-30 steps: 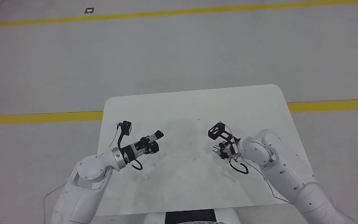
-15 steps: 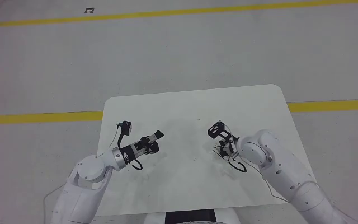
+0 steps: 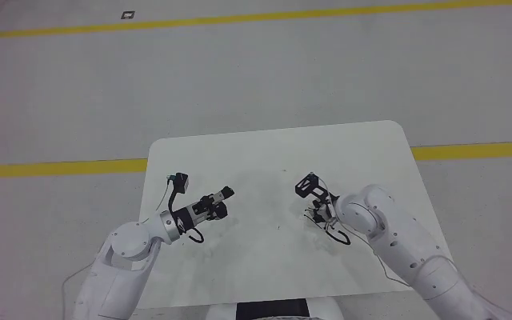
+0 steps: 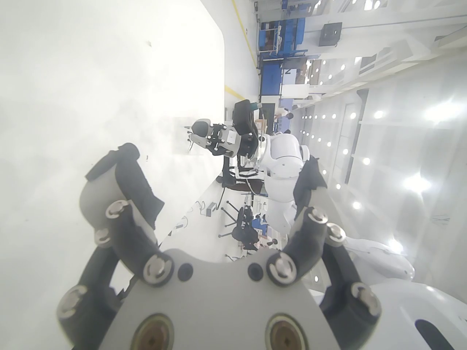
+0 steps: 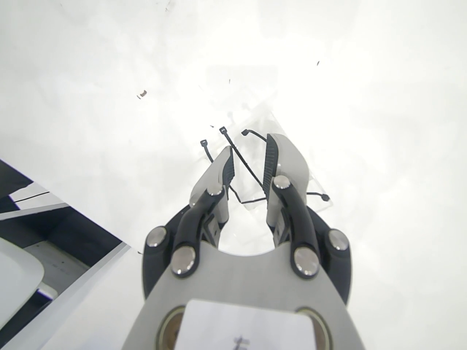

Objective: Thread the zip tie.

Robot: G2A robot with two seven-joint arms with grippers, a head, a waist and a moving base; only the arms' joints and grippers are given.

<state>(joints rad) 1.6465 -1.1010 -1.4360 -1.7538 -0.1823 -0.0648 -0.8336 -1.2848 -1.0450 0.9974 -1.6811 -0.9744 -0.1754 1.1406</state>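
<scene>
Several black zip ties [image 5: 240, 158] lie loose on a clear plastic sheet [image 5: 292, 183] on the white table [image 3: 360, 152]. My right gripper [image 5: 249, 144] hangs open just over them, and one tie runs diagonally through the gap between its fingers [image 5: 270, 151] without being clamped. In the top view the right gripper [image 3: 318, 213] sits right of the table's middle. My left gripper [image 3: 222, 202] is open and holds nothing, low over the table's left half and pointing toward the right arm. From the left wrist, the left gripper [image 4: 217, 163] stands wide open, with the right arm's gripper [image 4: 204, 136] farther off.
Small dark specks [image 5: 141, 93] dot the tabletop. The table's front edge [image 5: 87, 216] is some way from the right gripper, with my own body beyond it. A yellow floor line [image 3: 72, 168] runs behind the table. Bare tabletop lies between the two arms.
The right arm has shifted slightly toward the table's middle, staying low over the zip ties. The left arm has kept still.
</scene>
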